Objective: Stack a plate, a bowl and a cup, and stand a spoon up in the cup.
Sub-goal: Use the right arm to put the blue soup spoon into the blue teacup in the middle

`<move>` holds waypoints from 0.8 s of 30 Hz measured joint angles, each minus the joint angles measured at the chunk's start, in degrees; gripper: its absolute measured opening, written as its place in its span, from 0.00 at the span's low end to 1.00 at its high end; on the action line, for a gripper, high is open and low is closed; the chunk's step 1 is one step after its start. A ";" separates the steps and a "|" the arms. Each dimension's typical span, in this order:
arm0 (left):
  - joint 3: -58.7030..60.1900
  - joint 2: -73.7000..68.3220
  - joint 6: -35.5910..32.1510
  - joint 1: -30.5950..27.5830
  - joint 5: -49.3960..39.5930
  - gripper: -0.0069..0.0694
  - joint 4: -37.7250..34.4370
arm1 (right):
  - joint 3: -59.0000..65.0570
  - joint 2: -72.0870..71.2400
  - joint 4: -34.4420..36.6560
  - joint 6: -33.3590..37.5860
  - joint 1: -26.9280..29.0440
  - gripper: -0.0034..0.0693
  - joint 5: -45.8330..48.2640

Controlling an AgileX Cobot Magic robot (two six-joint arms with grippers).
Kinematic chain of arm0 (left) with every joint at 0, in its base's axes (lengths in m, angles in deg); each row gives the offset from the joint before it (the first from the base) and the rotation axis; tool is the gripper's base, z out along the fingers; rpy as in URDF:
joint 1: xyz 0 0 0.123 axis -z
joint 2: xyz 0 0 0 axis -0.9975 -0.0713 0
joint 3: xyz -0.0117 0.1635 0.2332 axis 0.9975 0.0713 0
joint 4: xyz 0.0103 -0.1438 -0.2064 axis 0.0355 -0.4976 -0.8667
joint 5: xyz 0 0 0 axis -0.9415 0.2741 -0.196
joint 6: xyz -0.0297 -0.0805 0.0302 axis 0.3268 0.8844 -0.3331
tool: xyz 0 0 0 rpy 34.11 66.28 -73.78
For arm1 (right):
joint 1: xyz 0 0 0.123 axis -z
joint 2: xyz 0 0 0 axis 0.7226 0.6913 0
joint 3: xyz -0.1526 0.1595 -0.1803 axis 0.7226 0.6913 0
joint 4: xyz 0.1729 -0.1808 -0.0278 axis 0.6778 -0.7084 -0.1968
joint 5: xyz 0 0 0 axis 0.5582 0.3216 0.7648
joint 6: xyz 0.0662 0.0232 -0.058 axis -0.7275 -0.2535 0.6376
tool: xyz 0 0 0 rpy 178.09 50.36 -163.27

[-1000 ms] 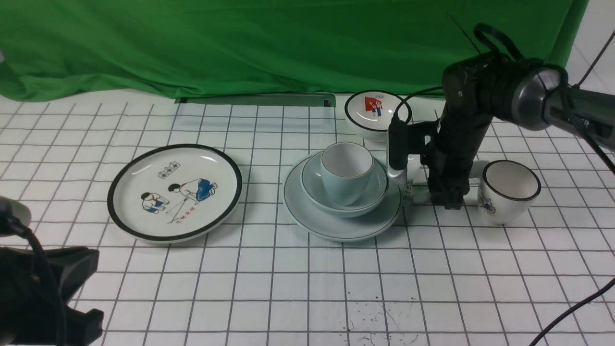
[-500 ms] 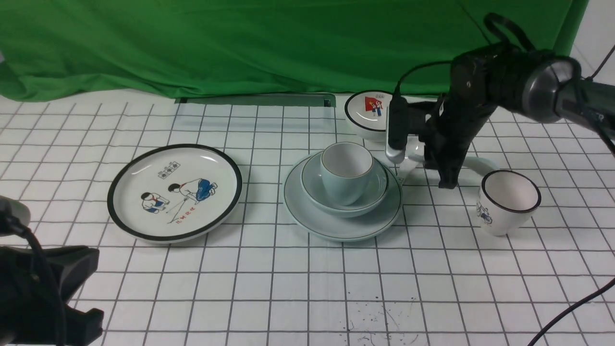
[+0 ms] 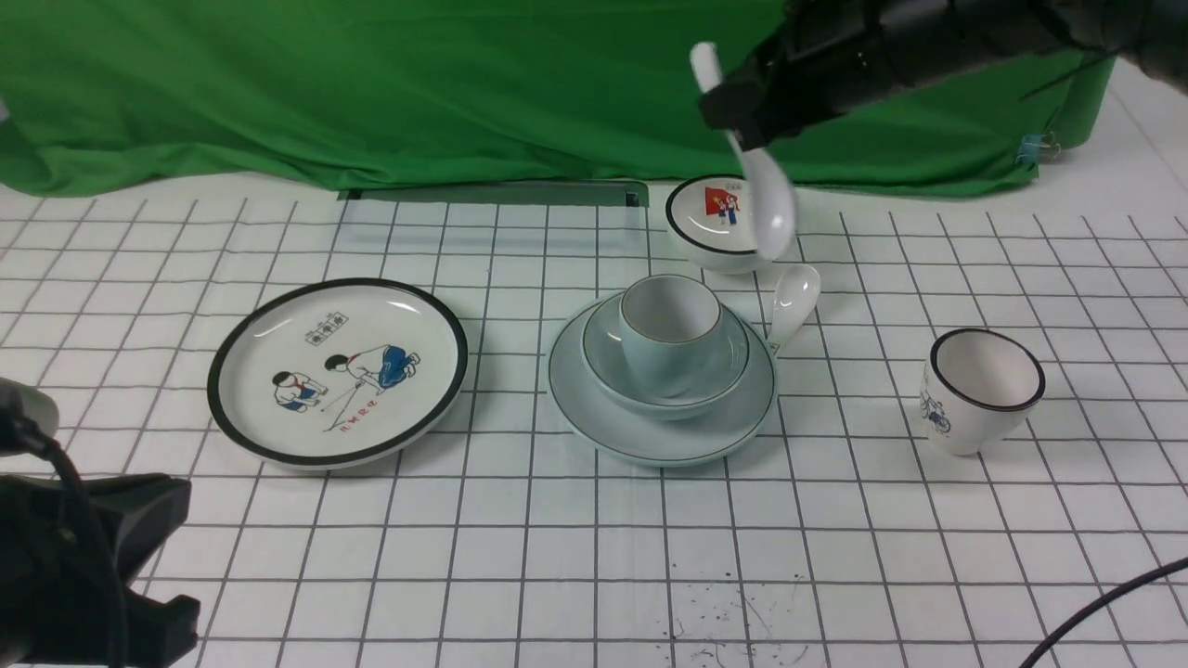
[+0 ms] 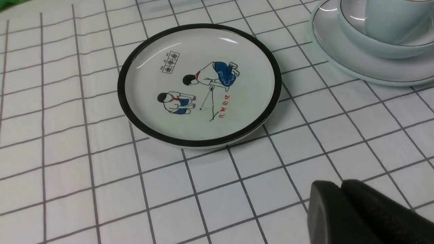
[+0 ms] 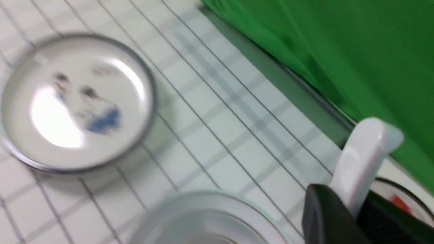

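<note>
Above the far edge of the tiled table, right gripper (image 3: 745,104) pinched the plain white soup spoon (image 3: 773,213) by its handle, bowl end down. From those fingertips the pale blue-green cup (image 3: 670,329) lay toward seven o'clock, its mouth tipped toward one. Spoon's long axis ran eleven to five; likely needed steepening over the mouth. Right arm was nearer. Left gripper (image 4: 340,185) had its fingers pressed together, empty.

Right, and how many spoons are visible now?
2. One plain white spoon is held up by the right gripper; another white spoon lies on the table beside the pale plate. No hidden ones apparent, though the stack could conceal some.
</note>
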 joint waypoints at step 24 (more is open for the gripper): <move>0.00 0.00 0.00 0.00 0.14 0.08 0.00 | 12.92 3.94 23.16 27.89 -6.17 0.27 -19.97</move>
